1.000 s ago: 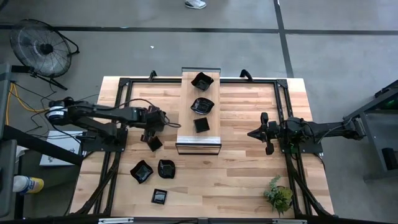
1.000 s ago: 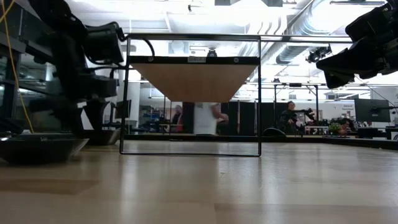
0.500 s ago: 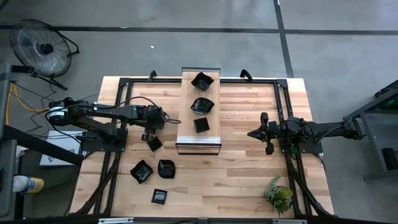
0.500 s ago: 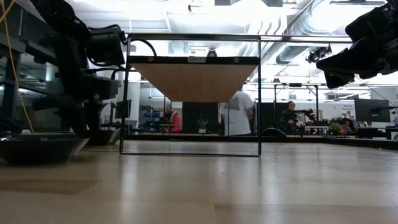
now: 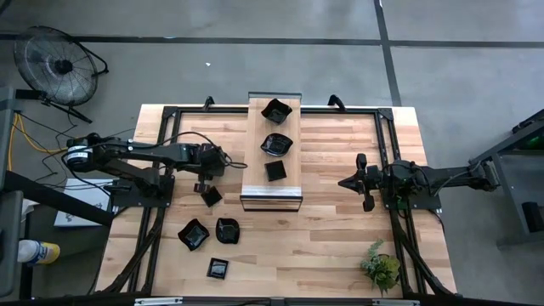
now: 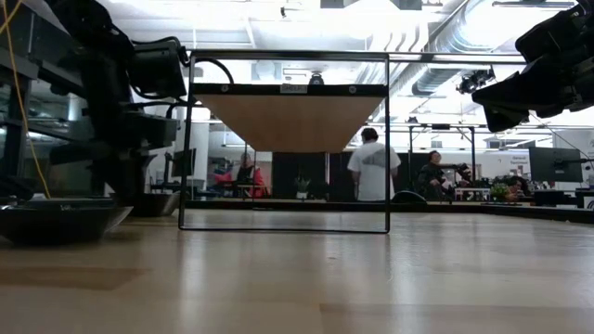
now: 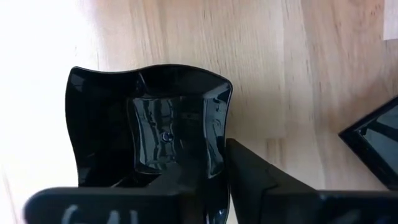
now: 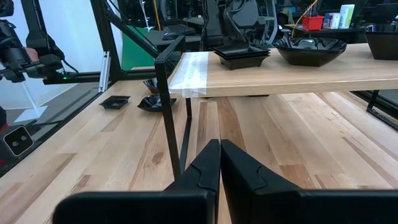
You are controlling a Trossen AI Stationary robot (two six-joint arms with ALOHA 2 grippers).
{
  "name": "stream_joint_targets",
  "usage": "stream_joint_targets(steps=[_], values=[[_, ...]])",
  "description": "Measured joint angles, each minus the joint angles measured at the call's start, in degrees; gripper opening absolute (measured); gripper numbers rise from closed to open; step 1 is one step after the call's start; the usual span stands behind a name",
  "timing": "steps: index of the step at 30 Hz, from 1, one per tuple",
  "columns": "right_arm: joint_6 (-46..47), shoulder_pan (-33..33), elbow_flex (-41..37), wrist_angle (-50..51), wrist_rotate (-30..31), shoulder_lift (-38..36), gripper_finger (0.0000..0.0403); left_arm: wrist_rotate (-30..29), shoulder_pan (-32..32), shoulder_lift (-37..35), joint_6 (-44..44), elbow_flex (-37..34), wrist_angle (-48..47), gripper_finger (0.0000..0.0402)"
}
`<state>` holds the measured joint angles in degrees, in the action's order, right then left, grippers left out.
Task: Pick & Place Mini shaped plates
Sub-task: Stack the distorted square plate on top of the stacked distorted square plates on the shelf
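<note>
Square plate (image 7: 149,134) rim pinched between left fingers (image 7: 249,171), narrow gap.

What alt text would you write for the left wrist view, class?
The left gripper is closing on the rim of a wavy-edged square black plate lying on the wooden table. The corner of a second plate shows at the edge.

We see a table (image 5: 340,221) of pale, smooth wood planks with visible grain. The plate (image 7: 155,134) looks like glossy black plastic, mirror-bright. The fingers (image 7: 249,171) appear matt black. The shelf (image 8: 280,68) shows pale wood on thin black metal legs.
</note>
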<state>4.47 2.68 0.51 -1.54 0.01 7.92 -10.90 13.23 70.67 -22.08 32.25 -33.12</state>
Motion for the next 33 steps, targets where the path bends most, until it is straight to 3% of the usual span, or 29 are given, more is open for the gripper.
stream_joint_targets(steps=[7, 16, 24, 33], values=[[0.00, 0.00, 0.00, 0.00, 0.00, 0.00, 0.0009, -0.13, -0.11, -0.02, 0.13, 0.04, 0.10, 0.0007], [0.00, -0.02, 0.00, 0.00, 0.00, -0.01, 0.0005, -0.96, -0.11, -0.32, 1.62, 0.86, -0.72, 0.0002], [0.00, -0.01, 0.00, 0.01, 0.00, -0.02, 0.0007, -6.33, 1.52, -4.39, 3.10, 7.25, -9.87, 0.0001], [0.00, -0.02, 0.00, 0.00, -0.01, 0.00, 0.0006, -7.06, 5.81, -8.52, -0.49, 16.62, -13.48, 0.0000]])
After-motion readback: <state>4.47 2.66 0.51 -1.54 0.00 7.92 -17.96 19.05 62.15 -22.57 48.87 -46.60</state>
